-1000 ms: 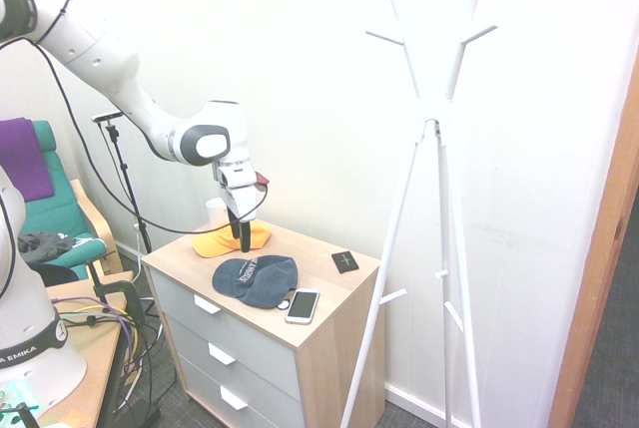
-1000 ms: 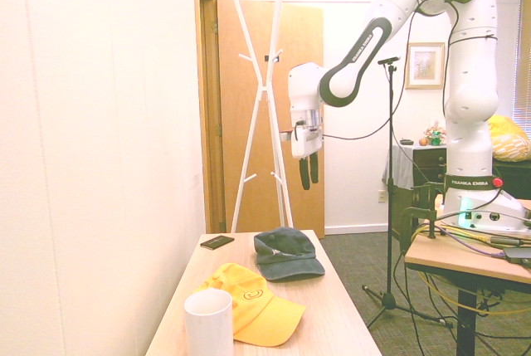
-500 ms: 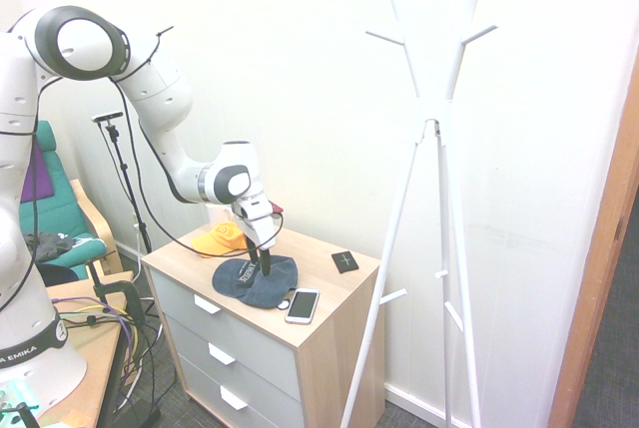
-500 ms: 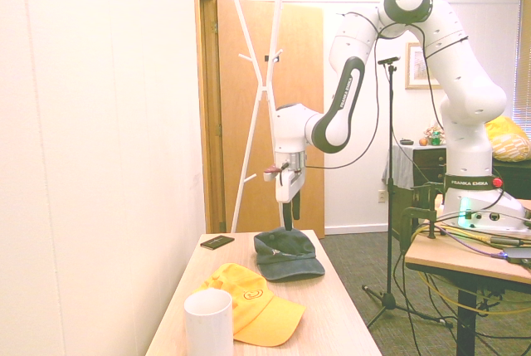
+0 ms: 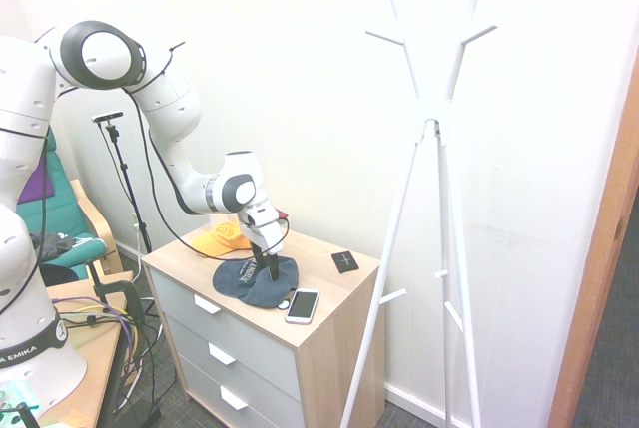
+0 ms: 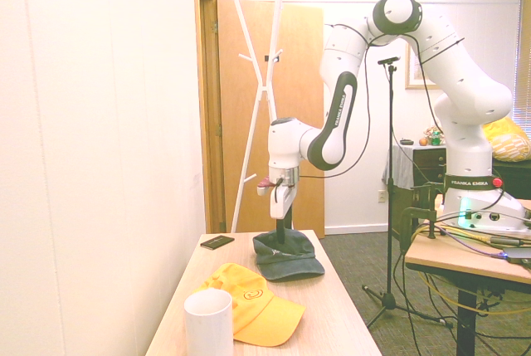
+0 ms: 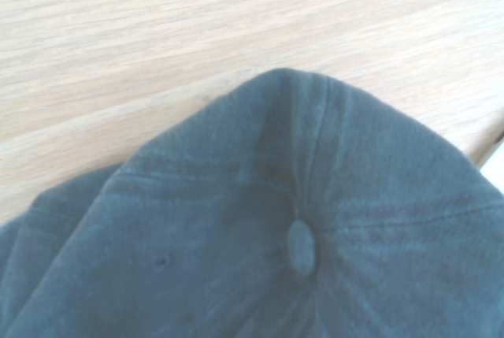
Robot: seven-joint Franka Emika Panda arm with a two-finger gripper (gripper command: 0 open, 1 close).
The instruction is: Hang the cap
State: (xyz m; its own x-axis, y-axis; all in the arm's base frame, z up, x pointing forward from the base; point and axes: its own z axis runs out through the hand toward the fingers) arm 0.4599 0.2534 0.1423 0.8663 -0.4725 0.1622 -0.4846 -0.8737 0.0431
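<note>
first exterior view: one wooden dresser (image 5: 329, 323) with three drawers. on its top: one navy cap (image 5: 247, 283) lying flat, one orange-yellow cap (image 5: 221, 239) behind it, one phone (image 5: 303, 305) just beside the navy cap, one small black card (image 5: 344, 261). one gripper (image 5: 272, 270) down on the navy cap's crown; whether its fingers are apart or together cannot be told. one white coat stand (image 5: 439, 149) right of the dresser.

second exterior view: two caps, one white cup (image 6: 208, 323) nearest the camera, one card, one coat stand by the door.

wrist view: one cap crown with its top button (image 7: 301, 247), over wood grain.
</note>
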